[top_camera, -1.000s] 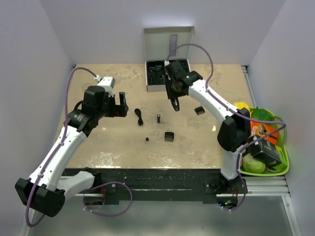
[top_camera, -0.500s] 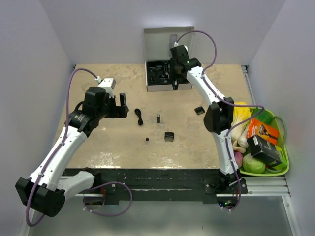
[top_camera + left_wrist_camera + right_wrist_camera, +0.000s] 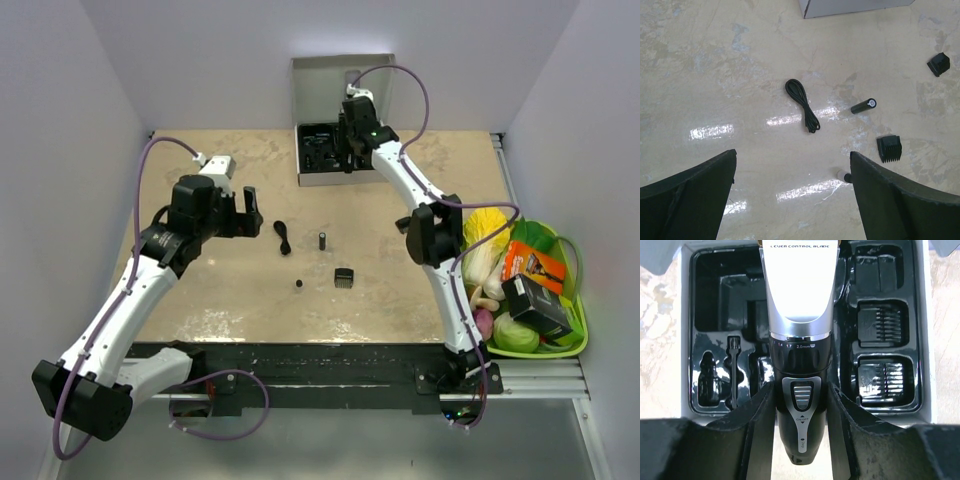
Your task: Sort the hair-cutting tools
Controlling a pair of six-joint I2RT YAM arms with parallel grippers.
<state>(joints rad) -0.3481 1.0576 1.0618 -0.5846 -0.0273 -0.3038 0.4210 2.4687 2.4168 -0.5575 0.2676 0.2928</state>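
My right gripper point(image 3: 800, 390) is shut on the black-and-silver hair clipper point(image 3: 800, 340), gripping its dark handle just above the on/off switch. It hangs over the black moulded tray point(image 3: 710, 300) inside the white box point(image 3: 330, 178) at the back of the table. On the table lie a coiled black cord point(image 3: 802, 104), a short cylinder point(image 3: 863, 106), a comb guard point(image 3: 889, 149), a tiny round bit point(image 3: 842, 174) and another small black piece point(image 3: 939, 63). My left gripper point(image 3: 792, 160) hovers open over the table, left of the cord, holding nothing.
The tray's comb and brush compartments are empty. The box's lid point(image 3: 340, 85) stands upright against the back wall. A green basket point(image 3: 575, 300) with toy vegetables and a dark box point(image 3: 537, 305) sits at the right edge.
The right arm has carried the clipper from above the table just in front of the box back to over its tray. The left arm has stayed put.
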